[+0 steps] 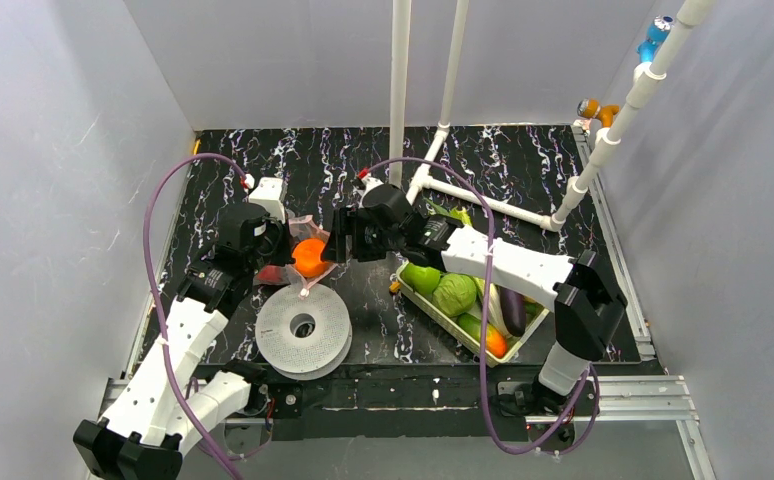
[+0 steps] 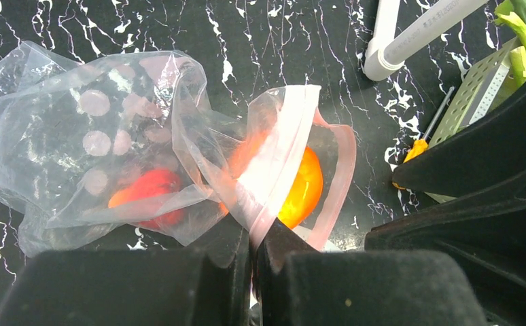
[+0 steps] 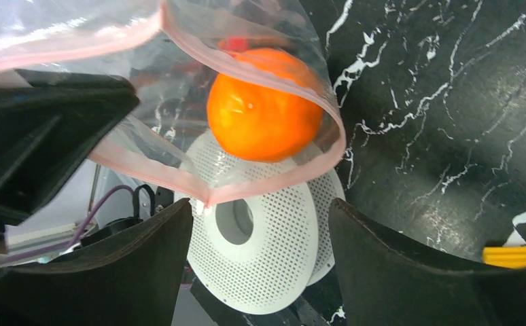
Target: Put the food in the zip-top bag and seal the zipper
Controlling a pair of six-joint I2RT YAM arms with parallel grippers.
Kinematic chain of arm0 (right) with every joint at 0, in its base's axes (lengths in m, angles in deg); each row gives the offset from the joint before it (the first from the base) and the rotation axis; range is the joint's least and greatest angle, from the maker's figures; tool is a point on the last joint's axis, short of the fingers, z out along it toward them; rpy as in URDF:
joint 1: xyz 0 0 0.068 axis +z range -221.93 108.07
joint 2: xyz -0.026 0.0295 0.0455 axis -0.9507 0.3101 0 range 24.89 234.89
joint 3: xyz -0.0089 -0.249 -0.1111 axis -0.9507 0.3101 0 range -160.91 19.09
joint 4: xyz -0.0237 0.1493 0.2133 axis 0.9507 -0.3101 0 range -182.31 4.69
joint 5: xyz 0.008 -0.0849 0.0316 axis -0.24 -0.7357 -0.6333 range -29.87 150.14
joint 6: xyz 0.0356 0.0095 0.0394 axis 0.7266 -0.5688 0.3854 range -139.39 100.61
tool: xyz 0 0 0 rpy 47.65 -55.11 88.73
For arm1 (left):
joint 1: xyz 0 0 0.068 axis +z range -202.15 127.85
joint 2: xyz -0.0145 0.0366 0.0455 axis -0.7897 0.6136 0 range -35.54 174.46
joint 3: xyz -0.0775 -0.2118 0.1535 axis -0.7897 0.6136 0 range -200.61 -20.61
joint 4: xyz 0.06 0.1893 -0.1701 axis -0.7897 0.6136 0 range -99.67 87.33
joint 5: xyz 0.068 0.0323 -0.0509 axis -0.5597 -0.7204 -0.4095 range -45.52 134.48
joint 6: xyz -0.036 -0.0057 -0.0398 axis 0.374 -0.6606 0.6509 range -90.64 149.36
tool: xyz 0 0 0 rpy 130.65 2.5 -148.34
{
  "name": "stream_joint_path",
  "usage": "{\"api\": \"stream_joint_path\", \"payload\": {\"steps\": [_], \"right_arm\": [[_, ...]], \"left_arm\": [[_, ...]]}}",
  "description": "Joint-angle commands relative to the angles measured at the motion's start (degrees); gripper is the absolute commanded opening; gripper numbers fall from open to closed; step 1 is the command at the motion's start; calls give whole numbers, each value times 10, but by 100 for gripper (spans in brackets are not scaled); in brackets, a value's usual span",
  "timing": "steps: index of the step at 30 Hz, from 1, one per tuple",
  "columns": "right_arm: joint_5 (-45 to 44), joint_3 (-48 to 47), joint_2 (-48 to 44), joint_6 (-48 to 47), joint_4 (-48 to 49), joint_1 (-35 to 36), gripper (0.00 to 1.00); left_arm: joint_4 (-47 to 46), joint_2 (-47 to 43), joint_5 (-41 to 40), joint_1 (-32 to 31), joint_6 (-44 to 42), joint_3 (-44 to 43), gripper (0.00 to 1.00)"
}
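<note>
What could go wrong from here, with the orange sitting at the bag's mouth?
The orange lies just inside the zipper, not deep like the red piece; it may roll out onto the white spool. The left gripper pinches only a small stretch of rim on the thin zip-top bag, which might slip. The open right gripper could snag the mouth.

1. We see a black, white-veined tabletop (image 1: 523, 165).
2. A white perforated spool (image 1: 328, 335) lies flat at its near edge.
3. A pale green tray (image 1: 441, 313) sits at an angle on the right, with a small yellow-handled tool (image 2: 416, 148) just beside its corner.
4. A white pipe (image 1: 483, 203) lies across the far half.
5. The closed end of the clear zip-top bag (image 2: 77, 136) sprawls crumpled on the marble, left of centre.
</note>
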Motion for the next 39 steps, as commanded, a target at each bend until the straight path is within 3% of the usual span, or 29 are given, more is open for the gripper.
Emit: {"api": "stream_joint_path", "payload": {"steps": [1, 9, 30, 37, 39], "right_arm": [[-24, 21, -22, 2, -3, 0, 74], [-20, 8, 21, 23, -2, -4, 48], [-3, -77, 113, 16, -3, -6, 41], [-19, -79, 86, 2, -18, -3, 1], [-30, -80, 63, -13, -28, -2, 1]], "left_arm": [[-15, -7, -16, -1, -5, 5, 0], [-17, -14, -16, -2, -6, 7, 0], [-19, -11, -1, -1, -4, 5, 0], [-19, -7, -5, -2, -6, 5, 0], [-19, -6, -6, -1, -8, 6, 0]]}}
